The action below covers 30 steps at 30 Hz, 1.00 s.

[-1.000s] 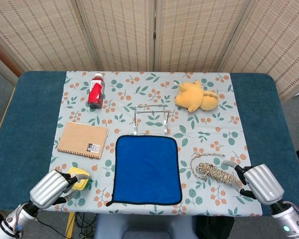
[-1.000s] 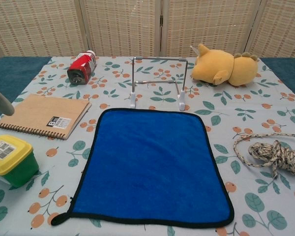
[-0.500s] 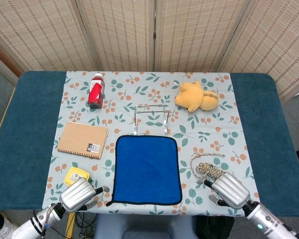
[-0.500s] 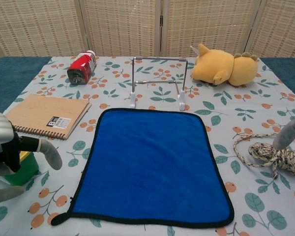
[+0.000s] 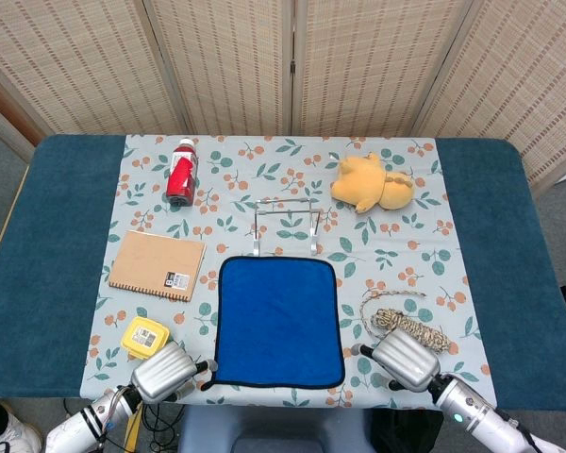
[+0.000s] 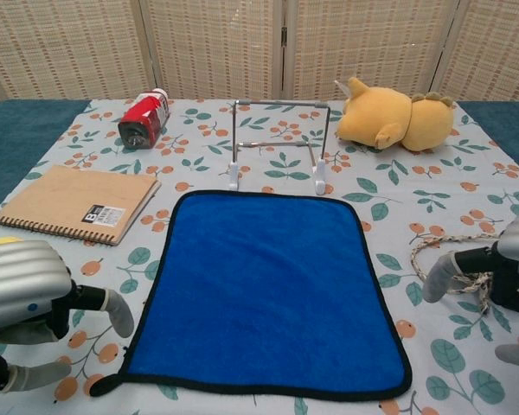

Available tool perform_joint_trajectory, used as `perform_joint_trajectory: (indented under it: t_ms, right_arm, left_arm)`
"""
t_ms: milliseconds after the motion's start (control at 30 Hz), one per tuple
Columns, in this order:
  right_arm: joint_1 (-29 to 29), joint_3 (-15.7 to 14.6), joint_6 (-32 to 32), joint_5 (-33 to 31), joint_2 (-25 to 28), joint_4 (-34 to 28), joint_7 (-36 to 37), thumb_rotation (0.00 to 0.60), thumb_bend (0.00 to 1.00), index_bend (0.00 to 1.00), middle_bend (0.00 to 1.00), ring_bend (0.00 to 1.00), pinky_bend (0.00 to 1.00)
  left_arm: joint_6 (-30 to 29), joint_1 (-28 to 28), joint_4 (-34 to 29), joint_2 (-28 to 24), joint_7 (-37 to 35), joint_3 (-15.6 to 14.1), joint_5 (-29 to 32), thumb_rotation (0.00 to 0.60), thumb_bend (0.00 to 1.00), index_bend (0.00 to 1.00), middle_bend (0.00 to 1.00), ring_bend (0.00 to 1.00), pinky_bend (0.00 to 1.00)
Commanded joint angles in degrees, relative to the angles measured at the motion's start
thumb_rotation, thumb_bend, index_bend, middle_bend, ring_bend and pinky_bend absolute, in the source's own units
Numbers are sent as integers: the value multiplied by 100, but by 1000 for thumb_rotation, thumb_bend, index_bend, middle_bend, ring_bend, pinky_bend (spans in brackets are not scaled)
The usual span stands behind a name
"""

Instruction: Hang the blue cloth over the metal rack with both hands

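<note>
The blue cloth (image 5: 278,321) lies flat on the bench, its long axis running toward the metal rack (image 5: 284,225). Left robot hand (image 5: 165,373) and right robot hand (image 5: 404,359) flank its near corners, open, empty, the left one nearer.

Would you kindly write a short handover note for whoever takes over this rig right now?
Left robot hand: open, holding nothing, beside the cloth's near left corner.
Right robot hand: open, holding nothing, by the cloth's right edge.
Cloth: flat on the table, ungrasped.
Rack: upright just behind the cloth, bare.
Done: the hands are near the cloth.
Left: grip the cloth with both hands, lift it, drape it over the rack.
</note>
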<state>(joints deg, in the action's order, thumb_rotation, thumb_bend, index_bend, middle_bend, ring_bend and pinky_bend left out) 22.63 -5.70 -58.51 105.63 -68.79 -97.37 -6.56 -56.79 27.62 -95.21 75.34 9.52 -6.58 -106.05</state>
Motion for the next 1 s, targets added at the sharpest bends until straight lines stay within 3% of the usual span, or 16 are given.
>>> perform_joint_trajectory:
  t_ms: [33, 533, 1000]
  right_arm:
    - [55, 12, 73, -81, -86, 41, -77, 600, 233, 315, 930, 944, 1000]
    - [216, -16, 252, -392, -546, 187, -446, 600, 217, 315, 930, 947, 1000]
    - [251, -150, 157, -485, -621, 250, -425, 600, 214, 315, 930, 948, 1000]
  left_arm:
    - [48, 61, 101, 135, 13, -4, 57, 600, 337, 318, 1000, 945, 1000]
    - [-158, 222, 785, 812, -80, -82, 13, 600, 337, 317, 1000, 945, 1000]
    - [-174, 342, 1008, 1026, 24, -203, 44, 600, 337, 319, 1000, 945, 1000]
